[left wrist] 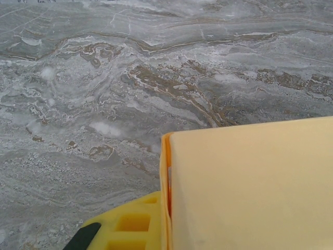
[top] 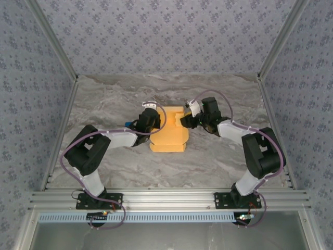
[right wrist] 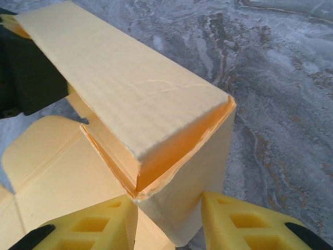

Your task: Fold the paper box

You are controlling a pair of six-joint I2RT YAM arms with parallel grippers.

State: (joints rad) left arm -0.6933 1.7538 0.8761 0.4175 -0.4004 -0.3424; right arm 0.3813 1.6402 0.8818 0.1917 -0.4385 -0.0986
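The left tool (top: 150,120) is closed flat on the left edge of the paper box (top: 169,136). In the left wrist view one yellow finger (left wrist: 127,229) is pressed against a raised panel of the box, and the other finger is hidden behind that panel.

The right tool (right wrist: 166,208) is set with its jaws apart. An upright wall of the box stands between its two yellow fingers (right wrist: 88,229), and no firm pinch on that wall can be made out.

The box is found at the middle of the desk (top: 130,172), directly between the two tools, to the right of the left one and to the left of the right one. Its long axis is laid from the far side toward the arm bases. The far end is lifted into a partly formed corner, while the near end lies flat with its flaps spread.

Neither arm is judged nearer, since both are met at the far half of the box. The coming fold is judged to turn on that raised corner between them.

One box, two tools and one small blue thing (top: 128,125) beside the left tool are counted.
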